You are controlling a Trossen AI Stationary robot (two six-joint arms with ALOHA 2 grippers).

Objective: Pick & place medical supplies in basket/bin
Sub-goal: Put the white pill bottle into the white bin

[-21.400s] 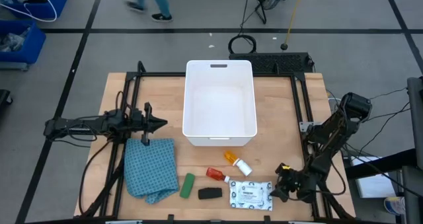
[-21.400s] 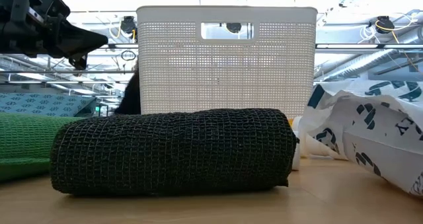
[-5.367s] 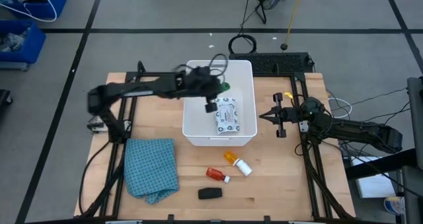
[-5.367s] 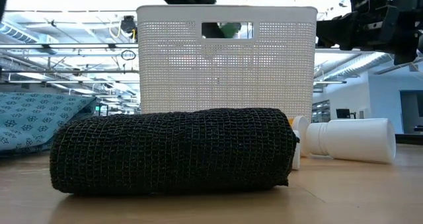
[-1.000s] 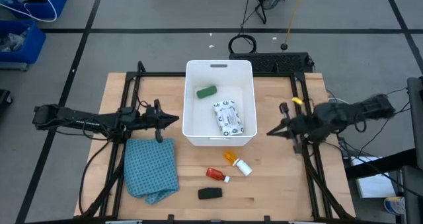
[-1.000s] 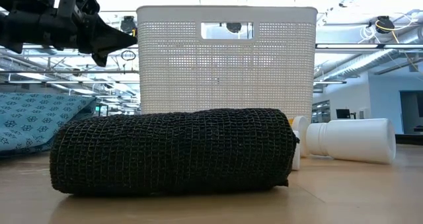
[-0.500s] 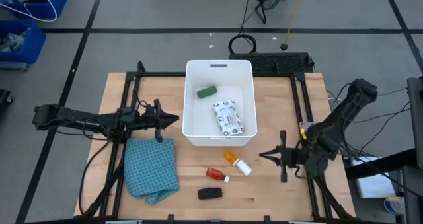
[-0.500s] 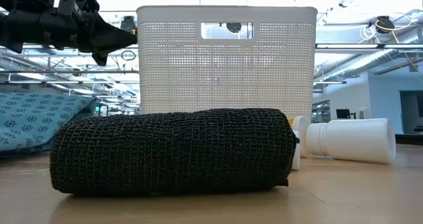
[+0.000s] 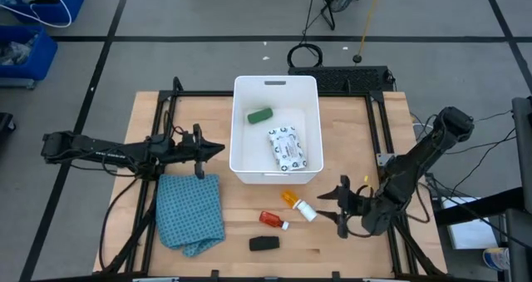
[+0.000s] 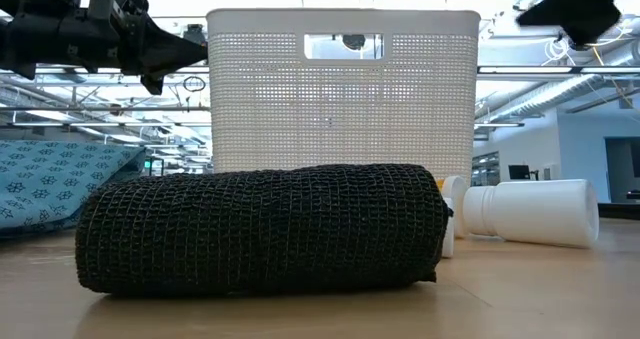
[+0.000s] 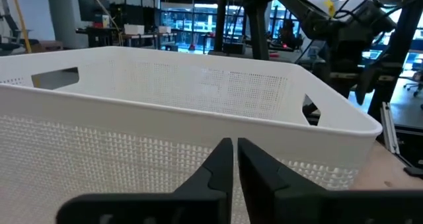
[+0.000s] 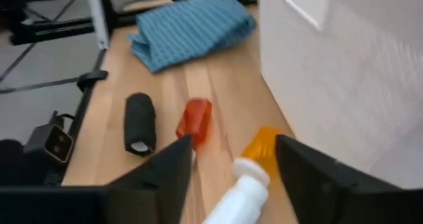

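The white tub (image 9: 239,128) stands mid-table and holds the green piece (image 9: 260,116) and the white printed packet (image 9: 284,147). Near the table's near edge lie the orange pill bottle (image 9: 298,204), the red-and-white tube (image 9: 273,220) and the black piece (image 9: 264,244), each on its side. My right gripper (image 9: 331,205) is open just right of the bottle. In the right wrist view the bottle (image 12: 250,171) lies ahead between the two fingers, untouched. My left gripper (image 9: 218,149) is shut and waits left of the tub.
A crumpled blue checked cloth (image 9: 191,214) lies on the table's near left. In the low view the black piece (image 10: 260,229) fills the foreground, with the bottle's white cap (image 10: 530,214) to its right. Bare wood shows right of the tub and along the near edge.
My right arm has risen from the table's near right and moved in toward the pill bottle, its fingers staying open. The left arm is back almost where it was, and the green piece and the white packet have gone from the table into the tub.
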